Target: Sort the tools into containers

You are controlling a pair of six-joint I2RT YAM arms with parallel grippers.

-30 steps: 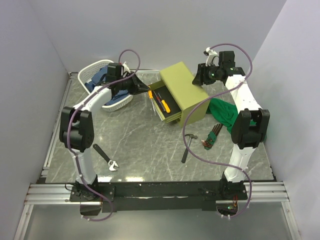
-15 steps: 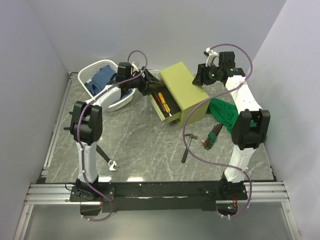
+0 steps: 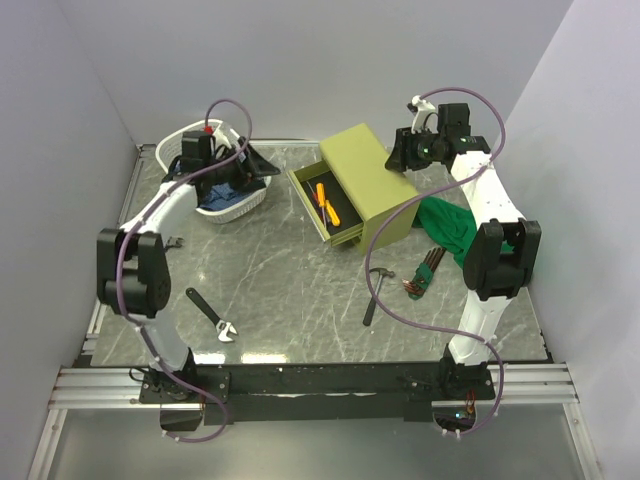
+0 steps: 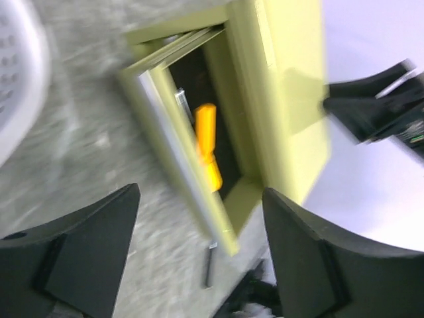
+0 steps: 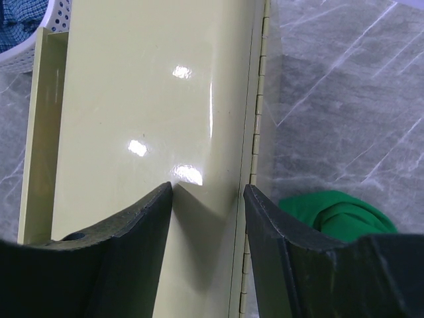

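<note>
L claw (image 4: 199, 199): fingers spread, nothing between them. In the top view it hangs over the right rim of the white basket (image 3: 205, 208), pointing at the open drawer (image 4: 177, 156). I read that as free to go for the next tool.

R claw (image 5: 209, 192): also spread and gripping nothing, its tips low over the olive chest (image 3: 365, 180) lid near the hinge. Can't tell if it's touching. My guess is it's parked there to brace the chest so the box doesn't skate while the drawer is worked.

The drawer is pulled out toward the left arm. Two orange-handled screwdrivers lie inside, so those two are sorted.

Left out on the table (image 3: 280, 270):
- The black wrench (image 3: 212, 315) is near the left arm's base side.
- The hammer (image 3: 375, 292) and hex key set (image 3: 425, 272) are front-right of the chest.

The basket holds a blue cloth (image 3: 215, 185), which may crowd anything dropped there. The green cloth (image 3: 445, 225) sits bunched by the chest's right side, just beside the hex keys. The right arm's cable droops over that area and could snag.
</note>
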